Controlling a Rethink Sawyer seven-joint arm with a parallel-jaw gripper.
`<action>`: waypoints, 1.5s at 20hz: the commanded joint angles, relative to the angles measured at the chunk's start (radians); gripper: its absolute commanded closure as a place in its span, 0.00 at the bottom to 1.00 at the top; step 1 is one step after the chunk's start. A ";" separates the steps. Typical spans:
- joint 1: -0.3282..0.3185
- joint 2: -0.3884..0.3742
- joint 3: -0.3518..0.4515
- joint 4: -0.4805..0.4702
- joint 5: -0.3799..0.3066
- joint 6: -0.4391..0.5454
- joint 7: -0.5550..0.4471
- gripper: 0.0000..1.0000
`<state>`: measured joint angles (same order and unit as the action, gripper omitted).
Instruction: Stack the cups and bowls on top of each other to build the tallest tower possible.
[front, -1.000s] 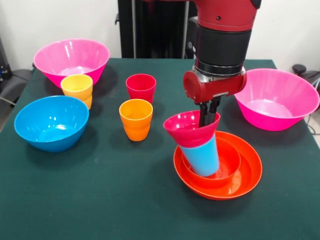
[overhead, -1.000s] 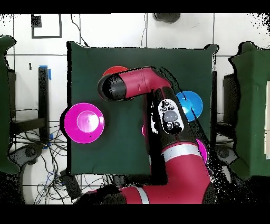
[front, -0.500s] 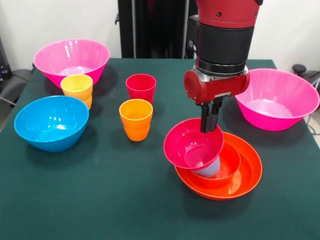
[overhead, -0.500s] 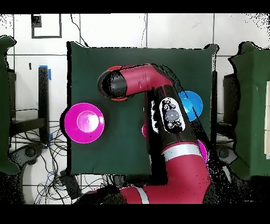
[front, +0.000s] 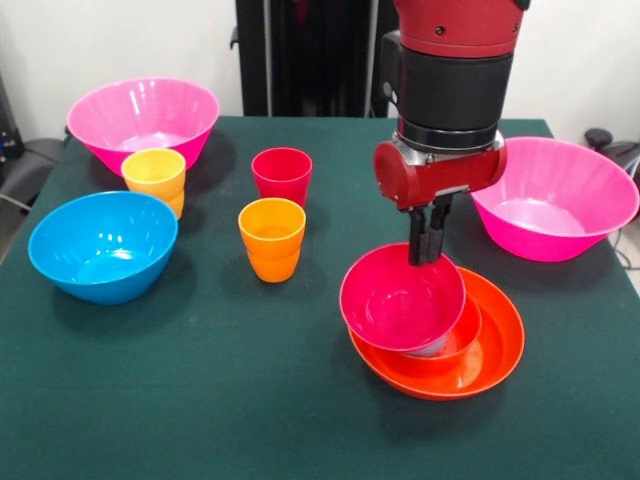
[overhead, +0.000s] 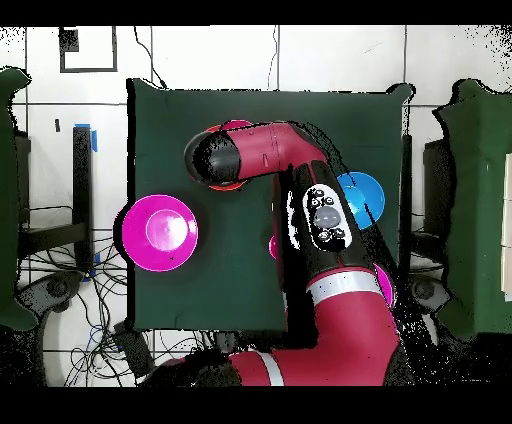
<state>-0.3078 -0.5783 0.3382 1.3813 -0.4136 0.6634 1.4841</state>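
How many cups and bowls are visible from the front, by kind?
Cups: 4 (yellow cup, red cup, orange cup, blue cup)
Bowls: 6 (picture-left pink bowl, picture-right pink bowl, blue bowl, crimson bowl, small orange bowl, wide orange bowl)
Total: 10

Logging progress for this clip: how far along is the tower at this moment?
Early. Done: a small orange bowl sits nested in the wide orange bowl. In hand: the pincer grips the tilted crimson bowl by its rim over that nest; the blue cup barely shows beneath. Left: the red cup, orange cup, yellow cup, blue bowl and both pink bowls stand unstacked.
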 joint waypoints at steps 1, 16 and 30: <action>0.001 0.065 0.051 0.038 0.017 0.098 -0.024 1.00; 0.016 0.073 0.024 0.069 0.009 0.081 0.012 1.00; 0.039 0.072 -0.009 0.055 0.011 0.188 0.016 1.00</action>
<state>-0.2979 -0.5627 0.3337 1.3943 -0.4085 0.6946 1.4841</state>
